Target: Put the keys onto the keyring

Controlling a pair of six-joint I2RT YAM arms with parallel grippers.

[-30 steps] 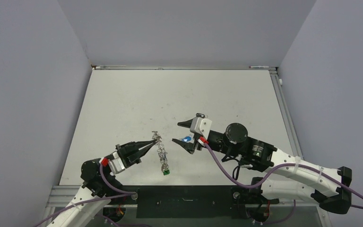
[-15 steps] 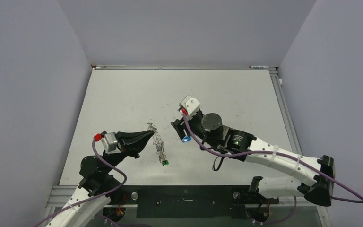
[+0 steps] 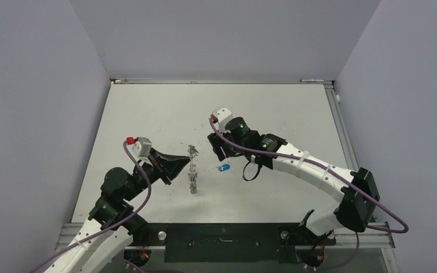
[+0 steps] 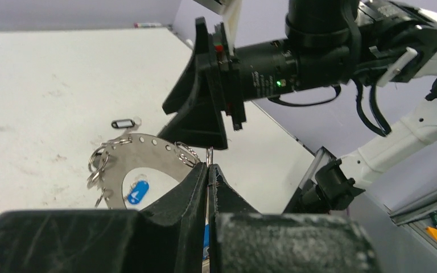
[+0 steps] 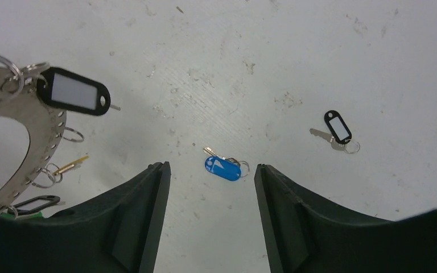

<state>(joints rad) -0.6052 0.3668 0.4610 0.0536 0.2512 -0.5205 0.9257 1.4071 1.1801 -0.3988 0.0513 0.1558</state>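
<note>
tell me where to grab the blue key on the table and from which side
Grip the blue plastic-headed key across its oval head's narrow width, coming straight down. It lies flat on the white table; its silver blade and wire loop look too thin to pinch. The right gripper is above it, jaws open along its length, so a wrist turn may help.

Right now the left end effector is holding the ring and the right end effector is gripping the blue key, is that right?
Not quite. The left end effector does hold the ring, but the right end effector is open and empty. The blue key lies on the table beneath it. The right wrist view shows this.
</note>
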